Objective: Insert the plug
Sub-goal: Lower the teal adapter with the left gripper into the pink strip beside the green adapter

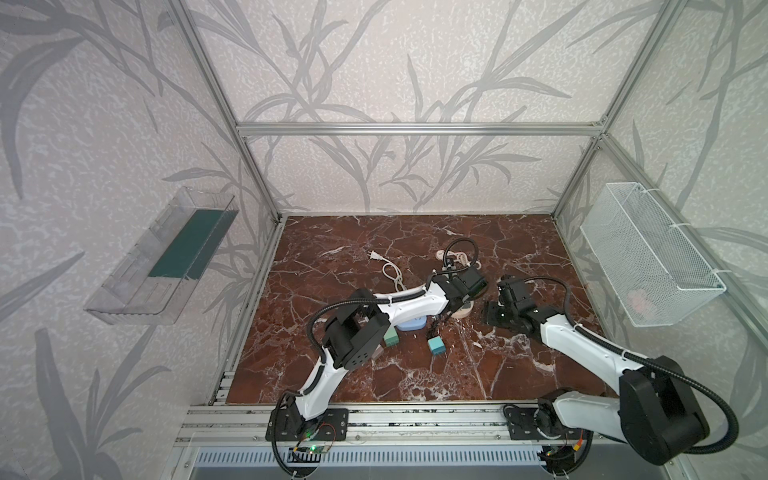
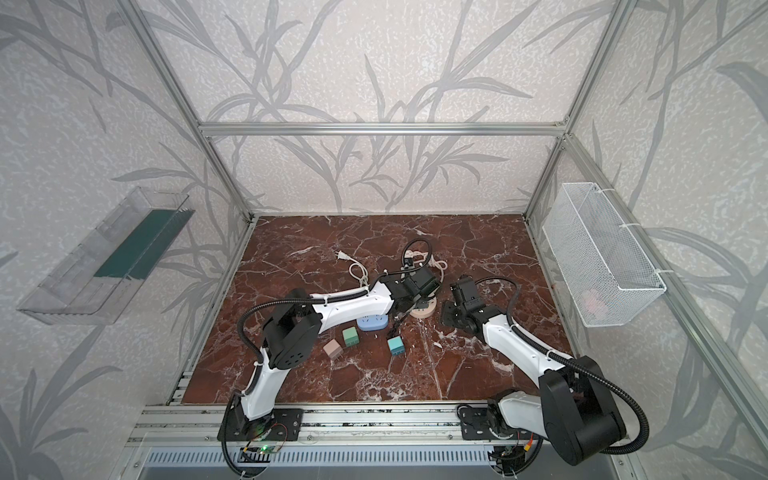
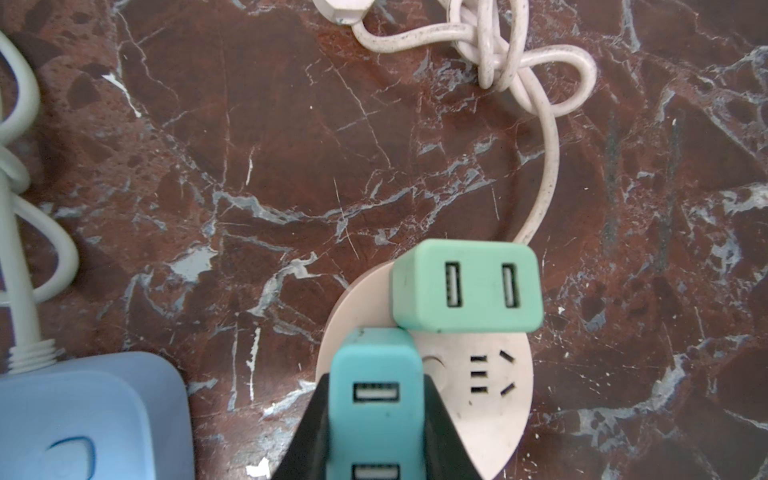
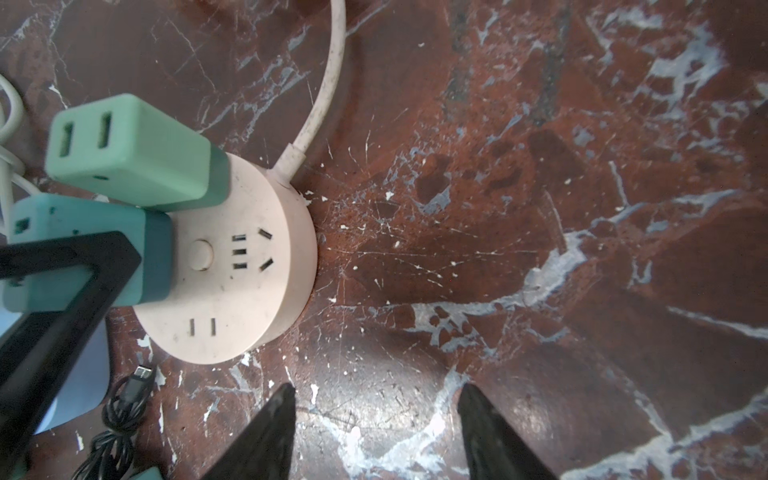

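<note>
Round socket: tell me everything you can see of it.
The round socket is a pale pink plastic disc lying flat on the marble table, button at centre, cord leaving its rim. A green charger stands plugged in; the left gripper, shut, holds a teal charger against its face. Two outlets are free.

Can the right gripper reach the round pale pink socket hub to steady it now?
Probably yes. The right gripper stands open beside the round pale pink socket hub, whose near edge is bare. The mint green USB charger and the left gripper, shut on the teal USB charger, crowd its other side.
</note>
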Controlling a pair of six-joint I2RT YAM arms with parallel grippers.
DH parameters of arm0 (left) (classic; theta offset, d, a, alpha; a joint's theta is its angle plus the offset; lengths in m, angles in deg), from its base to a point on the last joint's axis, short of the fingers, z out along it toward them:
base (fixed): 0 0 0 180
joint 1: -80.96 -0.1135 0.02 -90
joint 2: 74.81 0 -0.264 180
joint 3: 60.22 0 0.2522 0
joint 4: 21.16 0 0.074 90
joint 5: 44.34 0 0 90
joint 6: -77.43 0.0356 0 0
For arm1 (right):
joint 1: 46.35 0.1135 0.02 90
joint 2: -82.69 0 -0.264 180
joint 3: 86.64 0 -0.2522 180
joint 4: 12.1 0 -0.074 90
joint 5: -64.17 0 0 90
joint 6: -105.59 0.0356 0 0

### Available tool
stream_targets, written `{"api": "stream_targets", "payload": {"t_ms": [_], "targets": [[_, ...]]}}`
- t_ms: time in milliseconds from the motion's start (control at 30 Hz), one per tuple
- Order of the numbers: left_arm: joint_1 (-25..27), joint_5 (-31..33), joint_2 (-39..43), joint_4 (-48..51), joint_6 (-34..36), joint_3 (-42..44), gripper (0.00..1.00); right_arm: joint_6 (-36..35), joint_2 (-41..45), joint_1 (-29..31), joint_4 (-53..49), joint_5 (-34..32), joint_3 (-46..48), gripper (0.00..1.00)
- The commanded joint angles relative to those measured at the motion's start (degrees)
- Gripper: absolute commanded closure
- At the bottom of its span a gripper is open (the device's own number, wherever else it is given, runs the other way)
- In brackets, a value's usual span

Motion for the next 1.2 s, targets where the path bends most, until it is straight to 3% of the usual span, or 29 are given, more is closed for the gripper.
{"api": "stream_targets", "payload": {"t_ms": [0, 367, 633, 1167], "targets": [[-0.58, -0.58, -5.09, 13.9, 0.88, 1.74, 1.0, 0.17, 1.21, -0.42, -0.58, -0.82, -0.44, 0.37], [0.85, 1.71, -8.52, 20.64, 1.14, -3.55, 1.0, 0.26, 1.91, -0.61, -0.5, -0.68, -0.31, 0.37], [0.68, -3.25, -11.51, 20.0, 0.73, -3.32, 1.0, 0.35, 2.66, -0.77, -0.52, -0.51, 0.36, 0.37], [0.59, -6.37, -12.68, 18.41, 1.16, -2.36, 1.0, 0.26, 3.2, -0.9, -1.55, -0.37, -0.43, 0.37]]}}
